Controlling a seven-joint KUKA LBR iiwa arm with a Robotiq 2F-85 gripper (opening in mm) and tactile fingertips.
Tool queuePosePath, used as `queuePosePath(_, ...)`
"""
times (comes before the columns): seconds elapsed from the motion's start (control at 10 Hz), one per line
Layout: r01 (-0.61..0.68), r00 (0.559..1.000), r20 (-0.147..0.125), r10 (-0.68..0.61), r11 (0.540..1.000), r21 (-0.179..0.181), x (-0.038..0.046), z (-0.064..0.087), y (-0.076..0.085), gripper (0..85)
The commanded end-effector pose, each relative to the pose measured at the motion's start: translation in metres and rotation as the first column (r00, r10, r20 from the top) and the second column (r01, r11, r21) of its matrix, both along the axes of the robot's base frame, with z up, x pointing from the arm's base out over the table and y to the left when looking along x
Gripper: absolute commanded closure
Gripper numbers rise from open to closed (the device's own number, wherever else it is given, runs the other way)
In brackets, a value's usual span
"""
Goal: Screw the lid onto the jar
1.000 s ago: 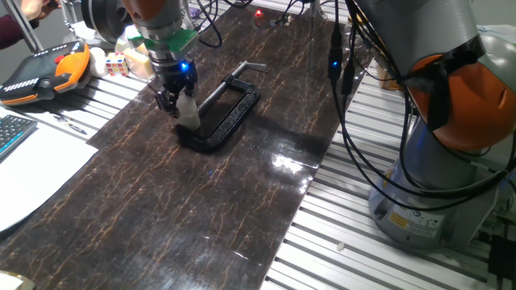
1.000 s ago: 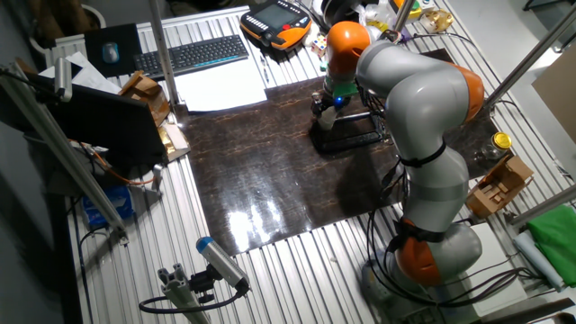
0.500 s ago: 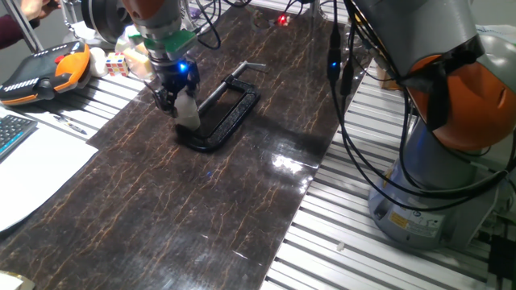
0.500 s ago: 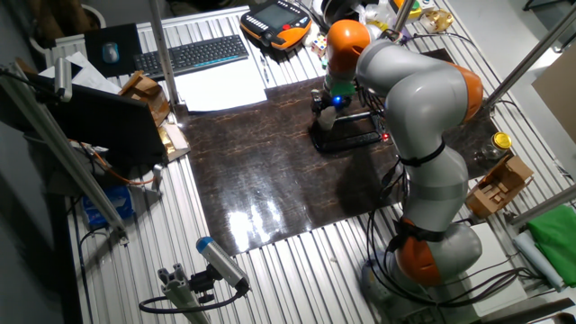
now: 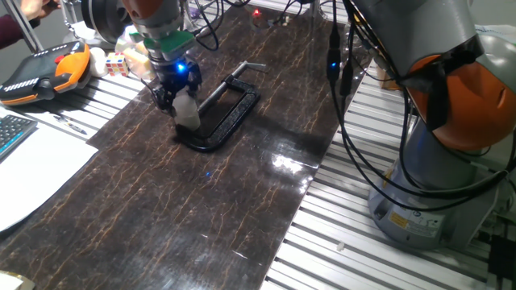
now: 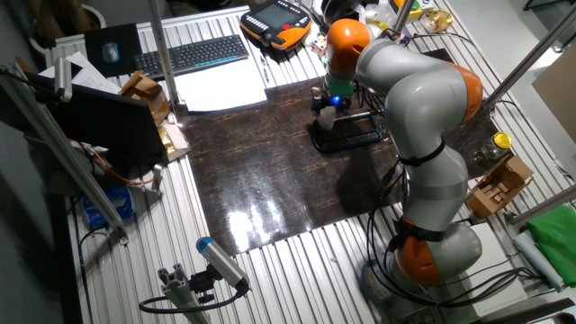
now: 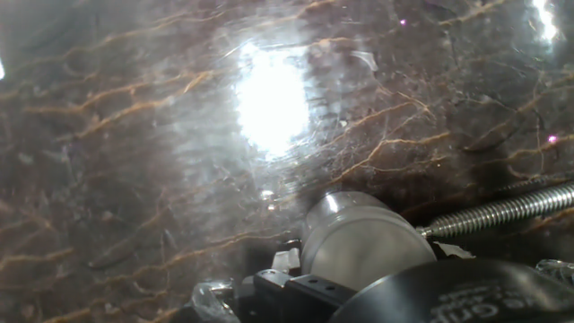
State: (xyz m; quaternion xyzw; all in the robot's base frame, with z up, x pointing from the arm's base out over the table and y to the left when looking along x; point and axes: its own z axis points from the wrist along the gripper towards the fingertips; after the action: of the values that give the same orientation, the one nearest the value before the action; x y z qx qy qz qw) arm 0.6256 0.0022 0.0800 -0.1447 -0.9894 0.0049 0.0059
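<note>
Jar, small, whitish, beside black C-clamp at clamp's nine o'clock; gripper directly above, finger closure indiscernible; lid-threading stage apparently under way, next calling for steady rotation.

**Jar at the clamp's near end**

The jar stood on the counter at one end of the C-clamp, touching it, directly beneath the end effector. A keyboard and paper sheets lay beyond the counter's edge.
</note>
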Motion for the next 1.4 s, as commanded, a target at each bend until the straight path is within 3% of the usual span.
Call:
queuePosePath(0.0,0.019,1.000,0.001,-0.019,1.000,0.003,0.0001,0.0001,0.0000,14.7)
queuePosePath(1.3,0.344,0.939,0.014,-0.345,0.939,0.011,-0.0005,0.0003,-0.0006,14.7)
